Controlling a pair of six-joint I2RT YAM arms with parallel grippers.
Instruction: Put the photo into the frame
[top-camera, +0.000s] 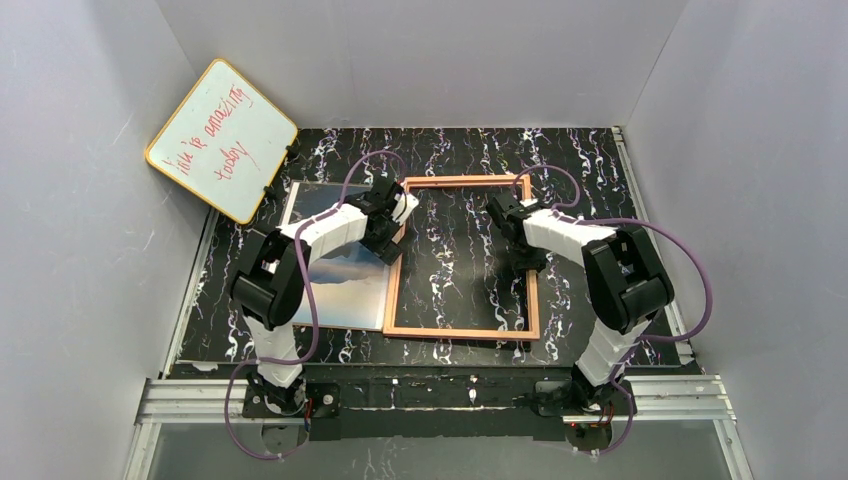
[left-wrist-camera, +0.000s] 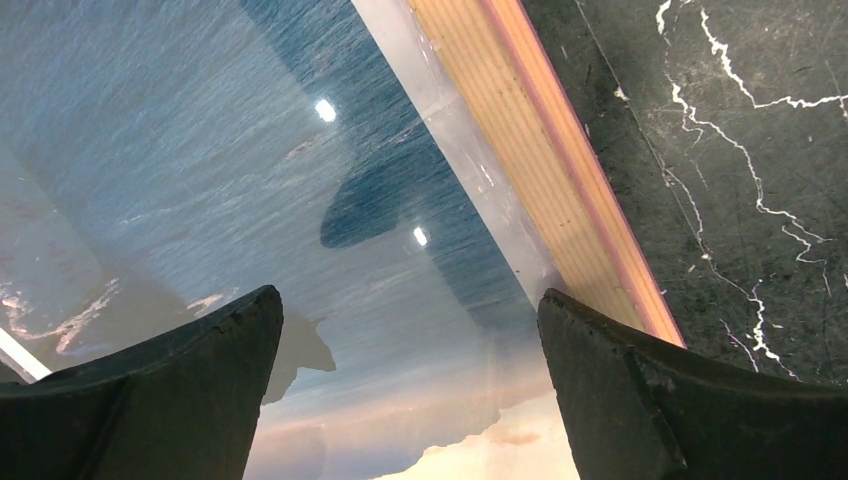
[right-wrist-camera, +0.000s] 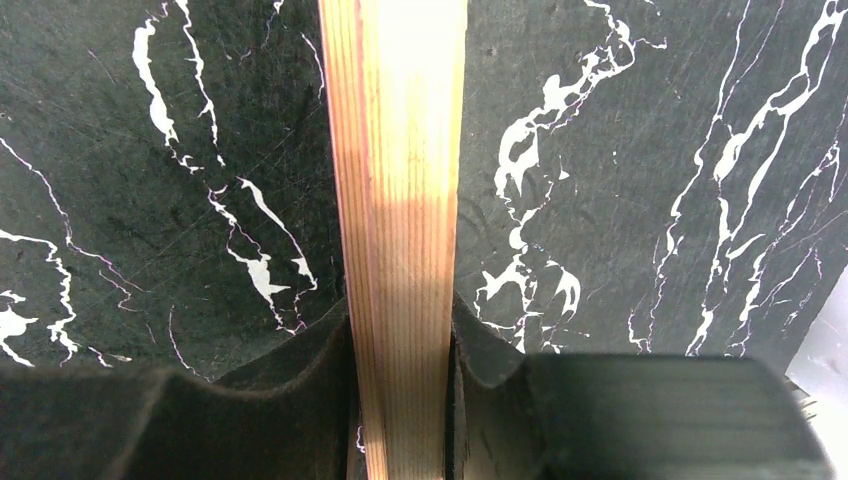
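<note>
Bright even light, glare dots on photo (left-wrist-camera: 200, 150)

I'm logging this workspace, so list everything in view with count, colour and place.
whiteboard: one, white with a yellow edge and red writing, propped in the far left corner.
photo: one, blue sea and peach sky, face up on the table, left of the frame.
frame: one, wood-coloured with a pink edge, flat mid-table.
table: one, black with white veins.
cables: two, purple, one looped along each arm.
left gripper: one, black, open above the photo's right edge.
right gripper: one, black, opening around a frame rail.
</note>
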